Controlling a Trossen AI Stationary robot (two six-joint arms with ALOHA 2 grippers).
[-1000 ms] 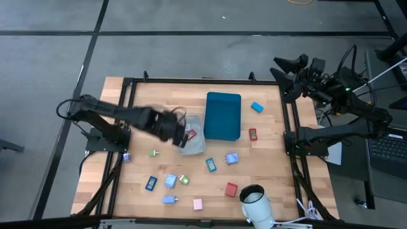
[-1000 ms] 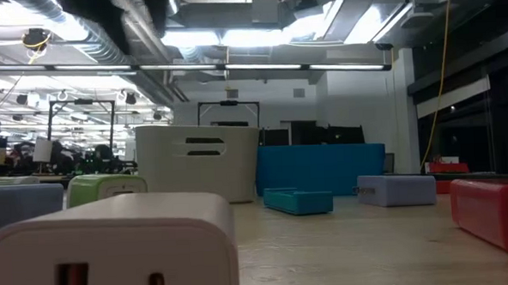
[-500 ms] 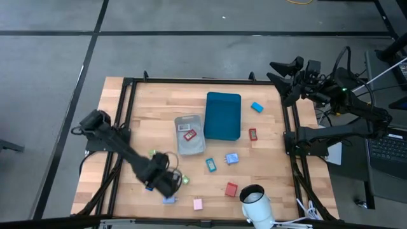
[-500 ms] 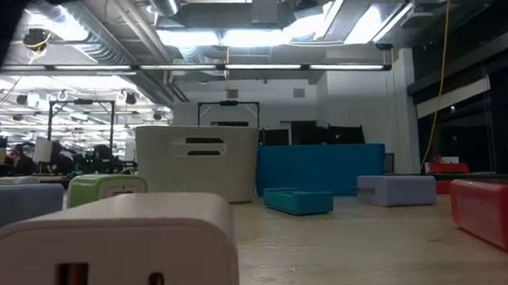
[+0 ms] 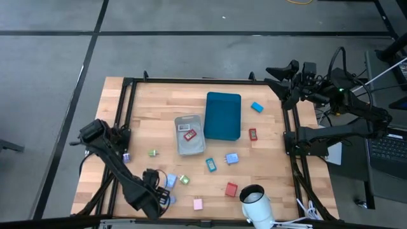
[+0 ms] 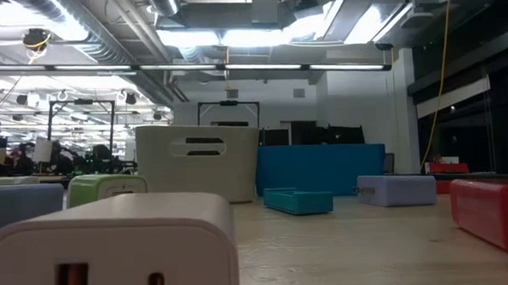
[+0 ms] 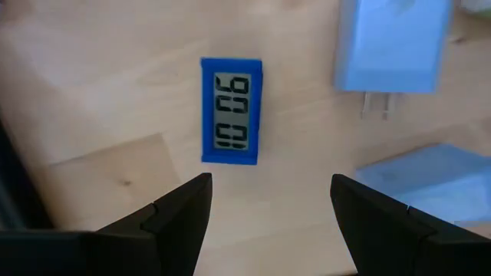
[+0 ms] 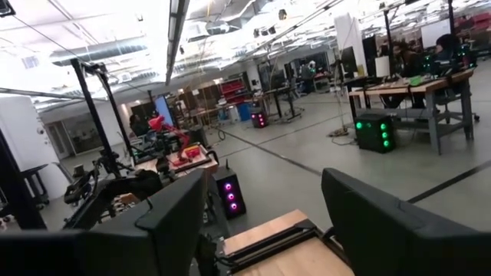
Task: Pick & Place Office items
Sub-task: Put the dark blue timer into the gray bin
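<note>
High view: the left claw [image 5: 151, 193] hangs over the near left part of the wooden counter [image 5: 152, 114], above the blue pieces there, with a light blue piece [image 5: 171, 180] and a green piece [image 5: 184, 180] just beside it. Other office items lie scattered: a pink piece [image 5: 198, 204], a red block [image 5: 231, 189], a teal piece [image 5: 210, 165], a pale blue piece [image 5: 231, 158], a small green piece [image 5: 153, 152]. A grey bin [image 5: 189, 135] holds a red piece [image 5: 188, 135] and touches the teal tray [image 5: 223, 116]. The right claw [image 5: 280, 71] waits past the counter's far right corner.

Low view: a white charger [image 6: 113, 247] fills the foreground; the pale bin [image 6: 198, 162], the blue tray [image 6: 320, 169] and a flat teal piece [image 6: 298, 200] stand behind.

Left wrist view: the left claw [image 7: 270, 201] is spread open, holding nothing, directly over a blue clock-like piece [image 7: 232, 111] with a display; a light blue plug adapter [image 7: 393, 42] lies apart beside it.

Right wrist view: the right claw [image 8: 265, 218] is open and empty, facing the room.
</note>
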